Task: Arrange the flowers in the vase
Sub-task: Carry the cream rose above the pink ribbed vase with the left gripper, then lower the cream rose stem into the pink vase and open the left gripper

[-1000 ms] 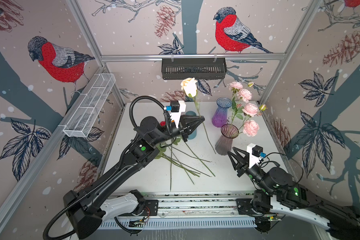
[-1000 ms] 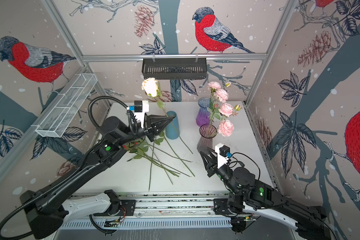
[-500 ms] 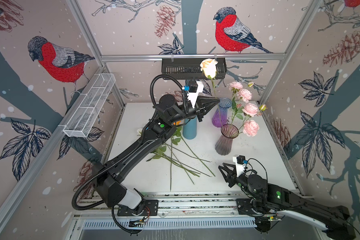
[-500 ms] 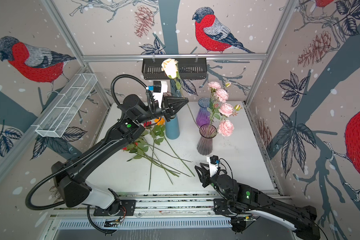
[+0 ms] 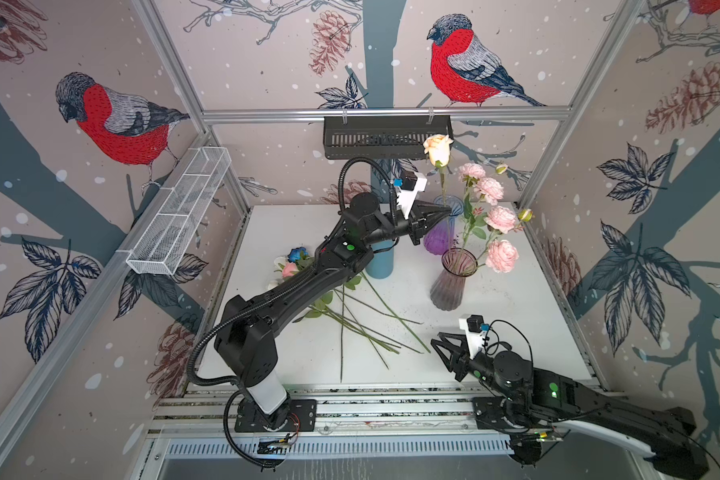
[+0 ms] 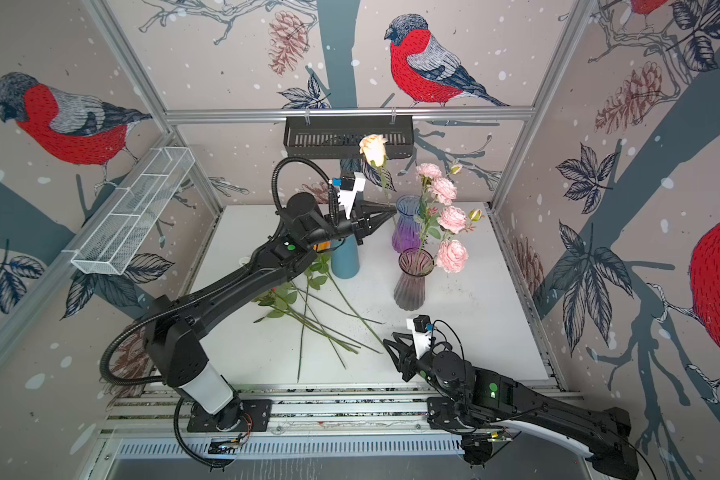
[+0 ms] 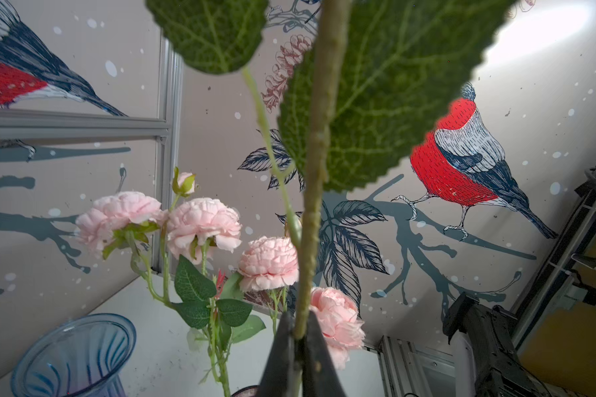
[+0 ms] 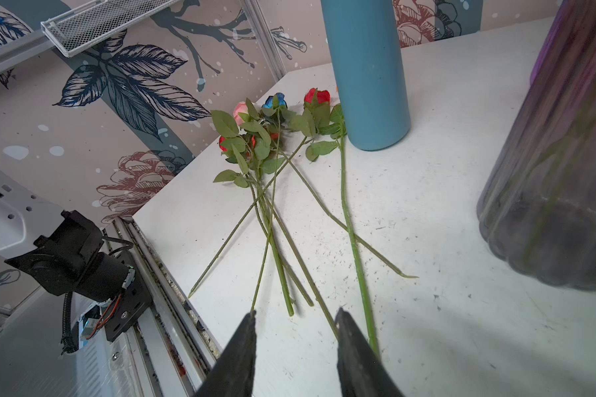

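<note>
My left gripper (image 5: 447, 212) (image 6: 393, 211) (image 7: 301, 338) is shut on the green stem (image 7: 313, 206) of a cream rose (image 5: 438, 149) (image 6: 373, 149). It holds the rose upright at the rim of the blue-purple glass vase (image 5: 440, 239) (image 6: 406, 232) (image 7: 73, 354). The stem's lower end is hidden. A smoky ribbed vase (image 5: 449, 286) (image 6: 411, 286) holds a pink spray (image 5: 500, 255) (image 7: 203, 223). Several loose flowers (image 5: 350, 320) (image 6: 308, 316) (image 8: 272, 144) lie on the white table. My right gripper (image 5: 439, 347) (image 6: 391, 345) (image 8: 295, 319) stands open and empty over their stem ends.
A tall teal cylinder vase (image 5: 379, 266) (image 6: 345, 262) (image 8: 365, 68) stands behind the pile, partly hidden by my left arm. A black basket (image 5: 387, 137) hangs on the back wall and a white mesh tray (image 5: 179, 216) on the left wall. The table's front edge (image 8: 172, 275) is near my right gripper.
My left arm has carried the cream rose to the right, from above the pile to the blue-purple vase. My right arm has drawn back from the smoky vase toward the front edge.
</note>
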You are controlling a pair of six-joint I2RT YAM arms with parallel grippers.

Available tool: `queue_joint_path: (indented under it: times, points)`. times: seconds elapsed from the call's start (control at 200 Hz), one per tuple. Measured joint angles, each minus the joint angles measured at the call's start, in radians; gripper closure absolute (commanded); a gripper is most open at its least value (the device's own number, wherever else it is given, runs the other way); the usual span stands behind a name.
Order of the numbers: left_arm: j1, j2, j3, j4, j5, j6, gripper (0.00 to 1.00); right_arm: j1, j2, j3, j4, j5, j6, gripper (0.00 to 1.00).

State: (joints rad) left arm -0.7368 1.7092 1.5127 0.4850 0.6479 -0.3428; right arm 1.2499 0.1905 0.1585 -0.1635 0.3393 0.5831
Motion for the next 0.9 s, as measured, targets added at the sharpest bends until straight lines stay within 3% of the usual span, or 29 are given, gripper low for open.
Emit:
queue_joint_path:
  times: [0.02, 0.06, 0.095, 0.13, 0.175, 0.325, 0.475, 0.565, 0.716, 0.896]
  points:
    - [-0.003, 0.010, 0.005, -0.005, -0.001, -0.002, 0.96, 0.000, 0.000, 0.000, 0.000, 0.002, 0.000, 0.60]
    - [-0.009, 0.032, 0.016, -0.027, -0.002, -0.003, 0.61, 0.000, 0.000, 0.004, -0.001, 0.007, 0.000, 0.60]
    - [-0.013, 0.046, 0.024, -0.045, -0.004, -0.009, 0.38, 0.000, 0.000, 0.008, -0.002, 0.010, 0.001, 0.59]
    - [-0.014, 0.053, 0.029, -0.066, -0.007, -0.010, 0.24, 0.000, -0.002, 0.012, -0.003, 0.014, 0.009, 0.57]
    - [-0.014, 0.056, 0.031, -0.096, -0.018, -0.020, 0.15, 0.000, -0.008, 0.016, -0.006, 0.024, 0.015, 0.52]
    - [-0.006, 0.013, -0.017, -0.172, -0.071, -0.018, 0.12, 0.000, -0.038, 0.043, -0.034, 0.074, 0.019, 0.43]
    - [0.033, -0.076, -0.099, -0.217, -0.127, -0.019, 0.12, -0.002, -0.055, 0.119, -0.074, 0.183, 0.027, 0.40]
    - [0.060, -0.131, -0.148, -0.254, -0.155, -0.024, 0.10, -0.006, -0.053, 0.166, -0.099, 0.251, 0.041, 0.32]
    - [0.084, -0.179, -0.171, -0.346, -0.154, -0.015, 0.10, -0.008, -0.030, 0.245, -0.146, 0.347, 0.036, 0.30]
    - [0.086, -0.289, -0.266, -0.421, -0.161, 0.002, 0.11, -0.009, 0.025, 0.307, -0.154, 0.384, -0.015, 0.30]
